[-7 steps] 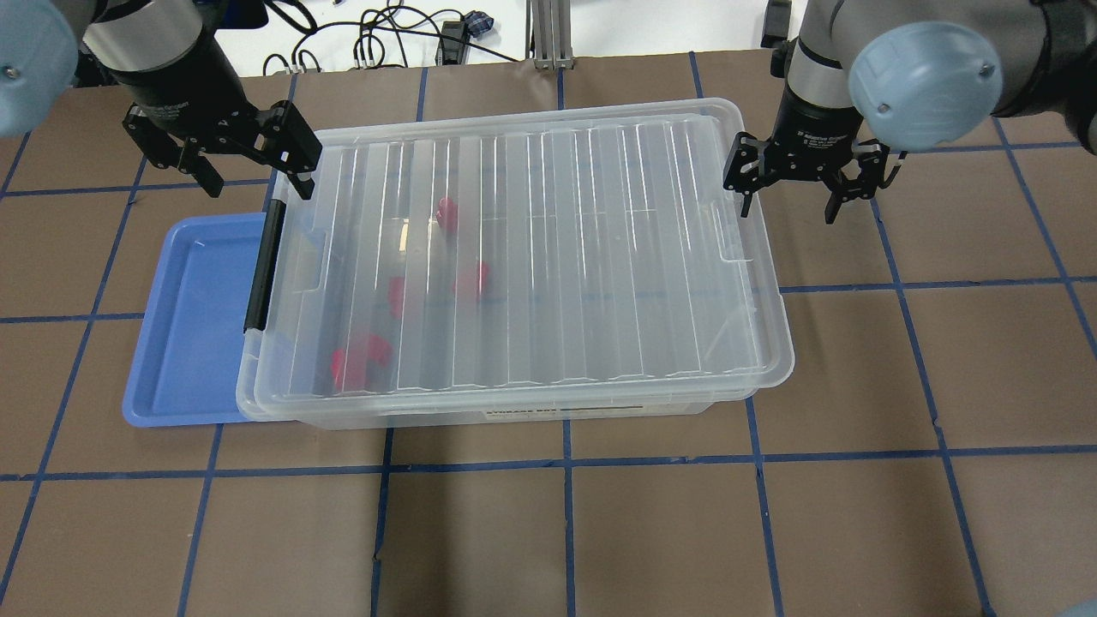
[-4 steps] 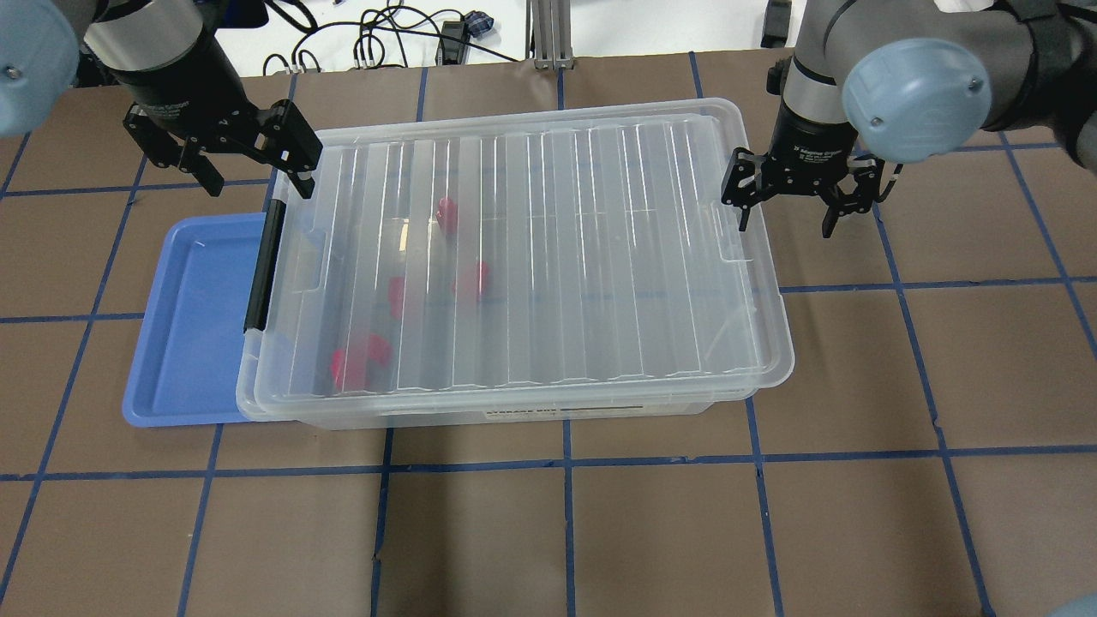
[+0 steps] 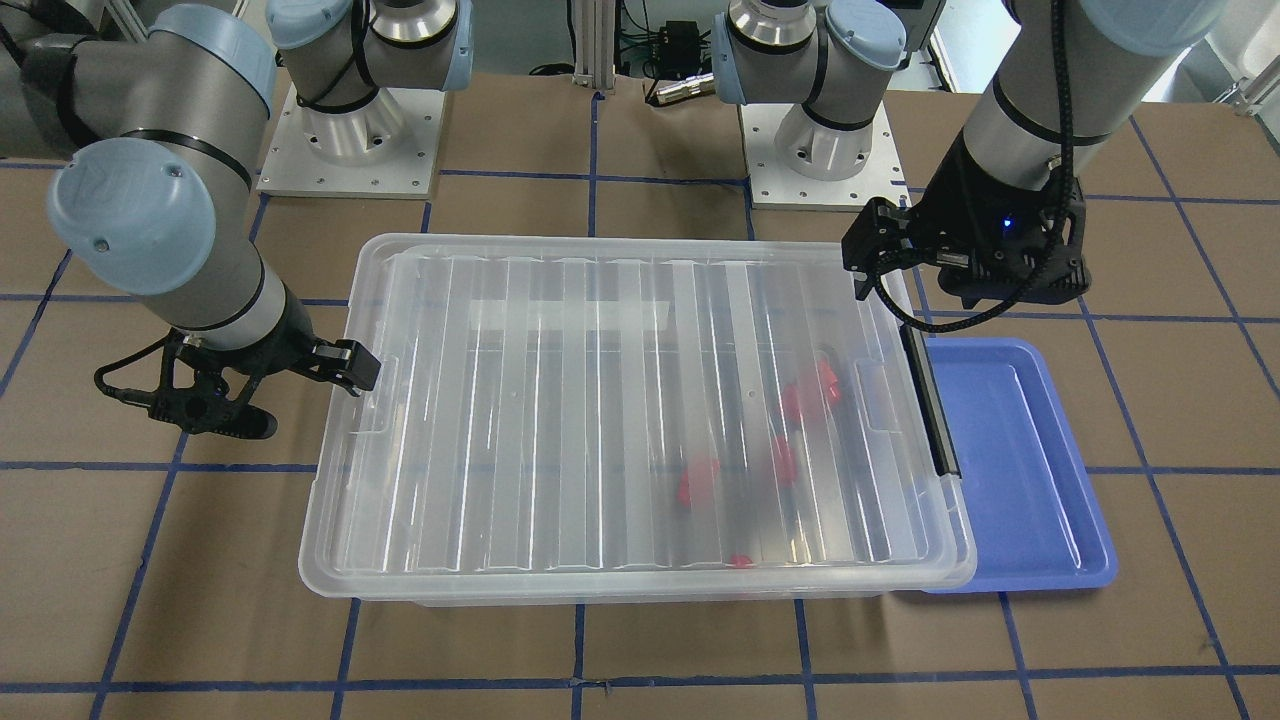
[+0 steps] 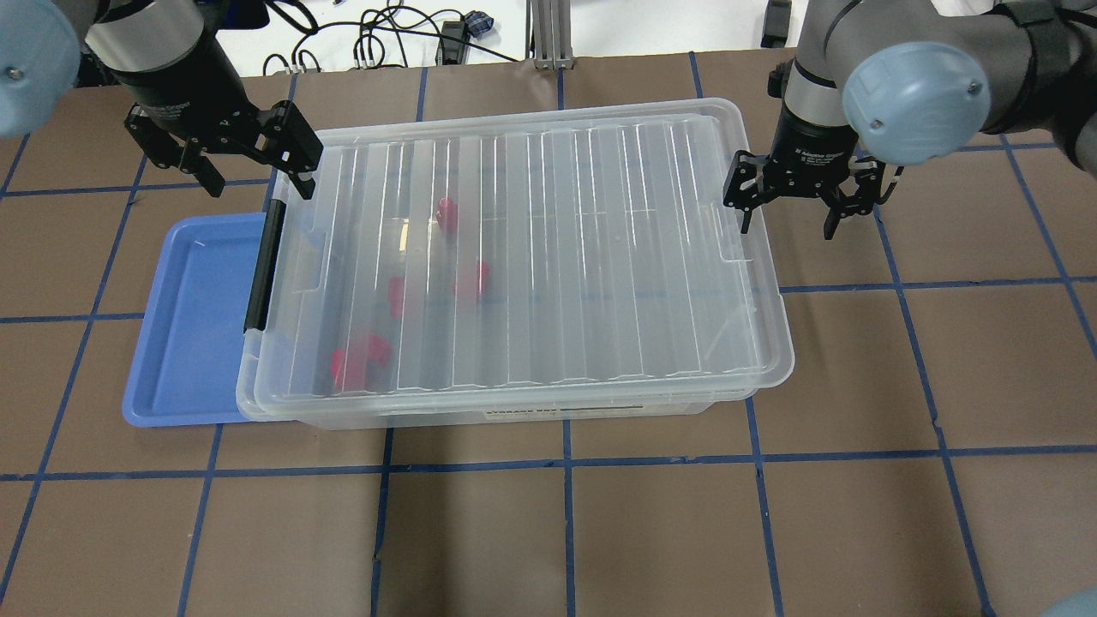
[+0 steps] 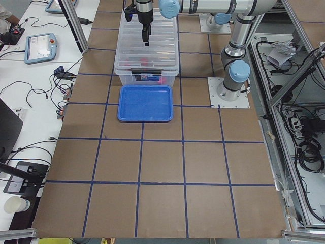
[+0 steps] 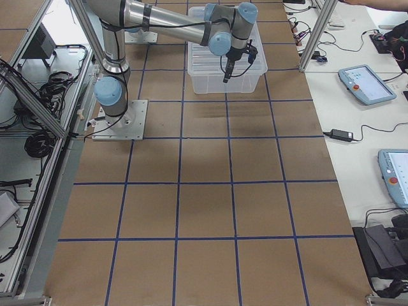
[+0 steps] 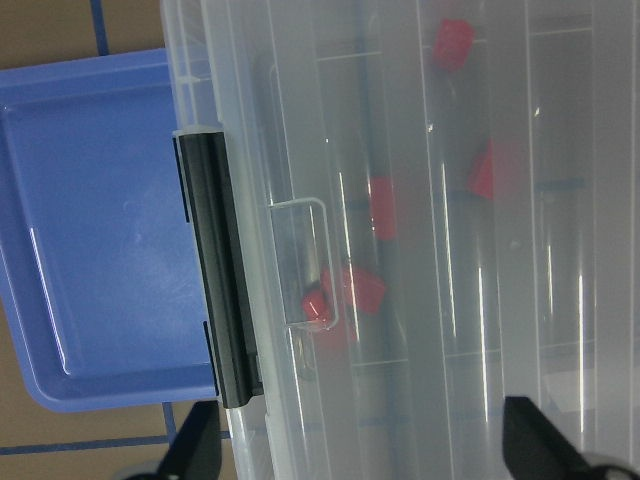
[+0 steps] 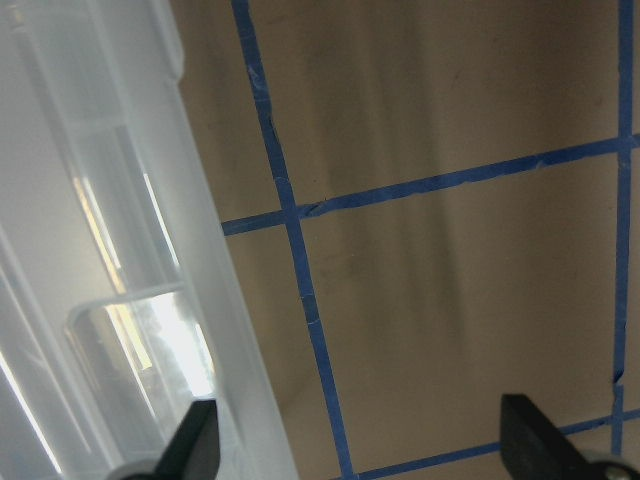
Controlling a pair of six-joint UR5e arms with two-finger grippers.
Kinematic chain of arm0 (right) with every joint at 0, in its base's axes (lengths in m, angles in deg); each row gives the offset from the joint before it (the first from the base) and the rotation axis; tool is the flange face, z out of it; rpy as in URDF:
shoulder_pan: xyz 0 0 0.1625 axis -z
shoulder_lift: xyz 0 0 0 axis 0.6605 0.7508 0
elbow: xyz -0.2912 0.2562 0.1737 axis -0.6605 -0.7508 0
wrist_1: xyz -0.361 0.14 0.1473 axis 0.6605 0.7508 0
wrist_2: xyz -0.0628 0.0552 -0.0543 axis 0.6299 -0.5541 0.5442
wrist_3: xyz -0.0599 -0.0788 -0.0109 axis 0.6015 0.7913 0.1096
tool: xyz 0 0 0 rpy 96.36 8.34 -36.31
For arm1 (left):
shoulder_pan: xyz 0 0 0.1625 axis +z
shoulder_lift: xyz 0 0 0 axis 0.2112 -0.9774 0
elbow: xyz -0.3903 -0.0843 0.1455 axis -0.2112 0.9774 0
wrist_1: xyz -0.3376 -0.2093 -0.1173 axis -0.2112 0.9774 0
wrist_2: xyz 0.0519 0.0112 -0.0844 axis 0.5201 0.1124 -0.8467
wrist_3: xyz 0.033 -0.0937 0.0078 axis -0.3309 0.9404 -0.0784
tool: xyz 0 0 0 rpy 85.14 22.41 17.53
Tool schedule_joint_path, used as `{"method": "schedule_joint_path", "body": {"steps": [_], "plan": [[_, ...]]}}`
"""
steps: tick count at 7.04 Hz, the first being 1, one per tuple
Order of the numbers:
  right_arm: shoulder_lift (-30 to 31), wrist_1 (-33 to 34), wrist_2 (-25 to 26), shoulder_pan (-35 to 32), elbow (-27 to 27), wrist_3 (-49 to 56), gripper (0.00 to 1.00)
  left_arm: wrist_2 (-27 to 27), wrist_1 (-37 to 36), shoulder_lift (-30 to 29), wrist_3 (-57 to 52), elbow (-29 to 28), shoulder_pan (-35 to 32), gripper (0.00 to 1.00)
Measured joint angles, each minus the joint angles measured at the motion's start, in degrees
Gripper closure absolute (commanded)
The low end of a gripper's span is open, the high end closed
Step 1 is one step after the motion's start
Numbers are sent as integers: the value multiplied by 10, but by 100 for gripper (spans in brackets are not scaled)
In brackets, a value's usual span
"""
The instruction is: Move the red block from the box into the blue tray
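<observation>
From overhead: box (image 4: pixel 776 343) mid-table with ribbed lid (image 4: pixel 600 257) shut over it, black latch bar (image 4: pixel 261 266) on the 9 o'clock end, blue tray (image 4: pixel 193 326) just beside that end with its edge under the overhanging rim. Inside, red block (image 4: pixel 446 212) among several alike, all beneath the lid and so barred from above. At the box's 10 o'clock corner, left gripper (image 4: pixel 255 171) spread wide and holding nothing, with the red block at its 3 o'clock. Just off the 3 o'clock end, right gripper (image 4: pixel 787 224) likewise spread and empty, a shade nearer 6 o'clock than a second ago; left gripper, box and tray unmoved. Cables (image 4: pixel 377 43) at 12 o'clock beyond the table (image 4: pixel 600 531).

Facing the robot: same layout mirrored, tray at the box's 3 o'clock, blocks blurred through the lid.

From the left end: tray at the box's 6 o'clock, tablets (image 5: pixel 40 47) at 10 o'clock.

Left wrist: latch bar upright left of centre, tray at 9 o'clock, blocks at 3 o'clock behind plastic, fingertips (image 7: pixel 535 440) far apart.

Right wrist: box rim at 9 o'clock, taped table elsewhere, fingertips (image 8: pixel 195 440) far apart
</observation>
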Motion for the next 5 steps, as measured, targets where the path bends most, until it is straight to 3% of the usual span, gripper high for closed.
{"method": "schedule_joint_path", "body": {"steps": [5], "plan": [[0, -3, 9, 40, 0, 86, 0, -1, -1, -2, 5, 2, -1, 0]]}}
